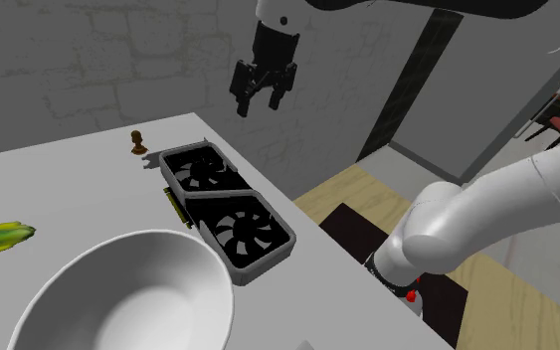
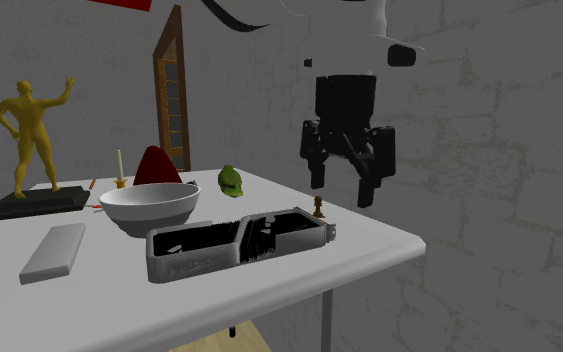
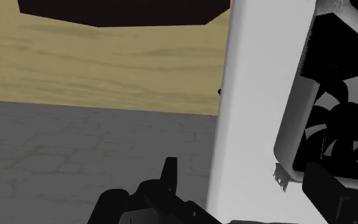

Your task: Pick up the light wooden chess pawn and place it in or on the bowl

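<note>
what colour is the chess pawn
Brown chess pawn, best seen in the shoulder view.

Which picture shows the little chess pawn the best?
The shoulder view. There the brown chess pawn stands whole on the white table with nothing in front of it. In the second exterior view it looks small and dark, just behind the end of the graphics card.

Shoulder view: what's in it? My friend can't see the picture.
The black tool hangs open in the air above the edge of the white table, holding nothing. On the table are a small brown pawn, a two-fan graphics card and, nearest, a big white bowl.
</note>
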You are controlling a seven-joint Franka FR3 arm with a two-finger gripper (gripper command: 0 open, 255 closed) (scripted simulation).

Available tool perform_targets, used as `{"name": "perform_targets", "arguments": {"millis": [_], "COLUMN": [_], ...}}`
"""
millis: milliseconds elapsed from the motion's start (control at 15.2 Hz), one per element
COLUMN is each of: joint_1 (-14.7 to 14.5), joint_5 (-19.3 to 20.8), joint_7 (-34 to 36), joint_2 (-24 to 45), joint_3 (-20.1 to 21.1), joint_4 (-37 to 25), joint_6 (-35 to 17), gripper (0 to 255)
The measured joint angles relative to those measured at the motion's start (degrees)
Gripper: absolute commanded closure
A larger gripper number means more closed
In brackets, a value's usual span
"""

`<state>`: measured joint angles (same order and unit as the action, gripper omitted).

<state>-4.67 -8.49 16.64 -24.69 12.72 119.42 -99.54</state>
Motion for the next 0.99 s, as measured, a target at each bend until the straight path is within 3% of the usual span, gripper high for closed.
{"name": "perform_targets", "arguments": {"millis": [528, 990], "joint_1": [-1.3, -5.0], "joint_5": [5.0, 13.4], "joint_7": [8.1, 16.0], "joint_2": [16.1, 32.0], "joint_3": [7.0, 11.3], "joint_4": [-13.2, -28.9], "joint_6": [-3.6, -2.6], "gripper": [0, 0]}}
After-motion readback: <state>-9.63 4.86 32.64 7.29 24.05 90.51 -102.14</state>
